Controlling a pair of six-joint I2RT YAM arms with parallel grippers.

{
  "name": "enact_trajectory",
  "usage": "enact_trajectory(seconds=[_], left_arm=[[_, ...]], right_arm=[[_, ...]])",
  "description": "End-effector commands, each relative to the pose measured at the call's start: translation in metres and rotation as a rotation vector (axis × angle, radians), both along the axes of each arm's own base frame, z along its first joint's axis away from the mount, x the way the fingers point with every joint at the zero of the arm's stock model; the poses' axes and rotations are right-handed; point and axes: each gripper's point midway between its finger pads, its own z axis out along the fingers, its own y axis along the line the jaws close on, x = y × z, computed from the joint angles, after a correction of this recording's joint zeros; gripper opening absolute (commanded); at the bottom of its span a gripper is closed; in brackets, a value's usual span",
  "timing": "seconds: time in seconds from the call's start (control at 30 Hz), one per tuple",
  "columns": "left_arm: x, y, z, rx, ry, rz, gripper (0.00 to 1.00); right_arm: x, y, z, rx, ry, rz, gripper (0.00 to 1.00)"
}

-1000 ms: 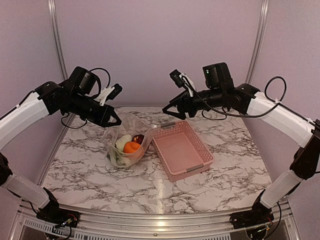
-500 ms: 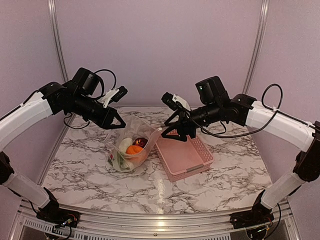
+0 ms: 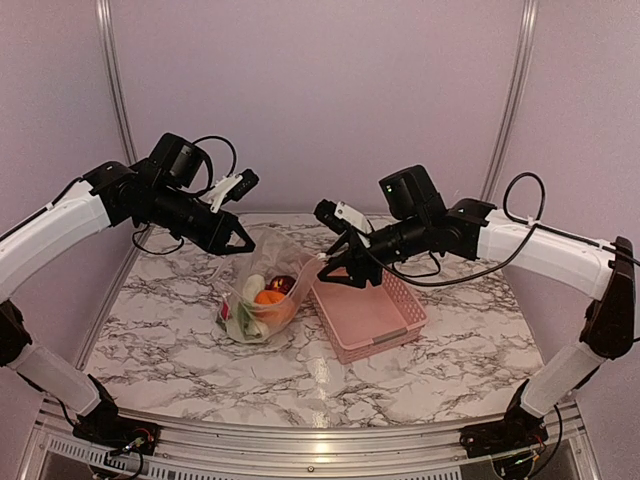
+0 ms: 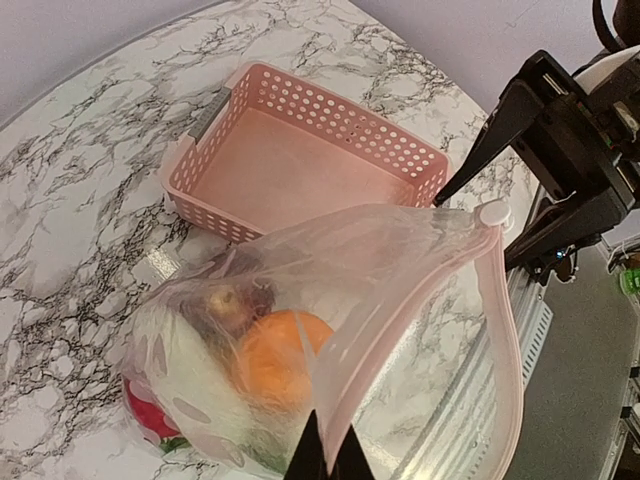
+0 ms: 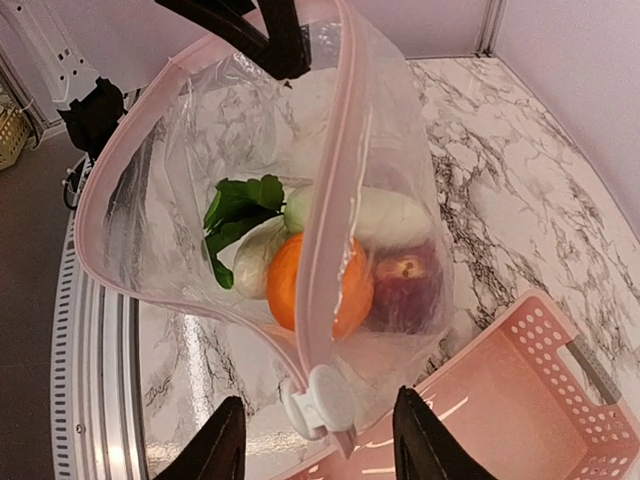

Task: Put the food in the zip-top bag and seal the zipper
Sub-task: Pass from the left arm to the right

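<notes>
The zip-top bag [image 3: 262,300] stands on the marble table, its mouth stretched wide between the arms. Inside lies the food: an orange ball [image 5: 285,285], a dark purple one [image 5: 405,290], pale whitish pieces [image 5: 385,215] and green leaves [image 5: 240,205]. My left gripper [image 3: 243,245] is shut on the bag's mouth edge [image 4: 345,420] at its left end and holds it up. My right gripper [image 5: 318,440] is open at the other end. The zipper's white slider [image 5: 322,398] sits between its fingers, with a gap on each side. The pink-tinted zipper strip [image 5: 335,200] runs from the slider up to the left gripper [image 5: 285,50].
An empty pink slatted basket [image 3: 370,305] stands just right of the bag, under the right gripper. Its perforated rim [image 4: 330,110] shows in the left wrist view. The table's metal front rail [image 3: 300,440] runs along the near edge.
My right gripper has swung left and down from above the basket to the bag's slider end, and its jaws have narrowed. The left gripper has shifted slightly right, still holding the bag.
</notes>
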Motion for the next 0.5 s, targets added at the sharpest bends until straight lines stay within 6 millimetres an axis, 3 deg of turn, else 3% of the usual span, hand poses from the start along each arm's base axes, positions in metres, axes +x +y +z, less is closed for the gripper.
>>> enact_trajectory(seconds=[0.0, 0.37, 0.47], left_arm=[[0.0085, 0.0006, 0.0077, 0.006, -0.047, 0.011, 0.0], [0.0145, 0.0062, 0.0037, 0.038, -0.062, 0.046, 0.0], [0.0179, 0.0101, 0.0062, 0.049, -0.081, 0.068, 0.0]], right_arm=[[-0.0004, 0.007, 0.0023, 0.023, -0.027, 0.014, 0.44], [0.0043, 0.0136, 0.0027, 0.027, -0.041, -0.003, 0.05], [0.0042, 0.0133, 0.0044, 0.024, -0.054, -0.01, 0.0]])
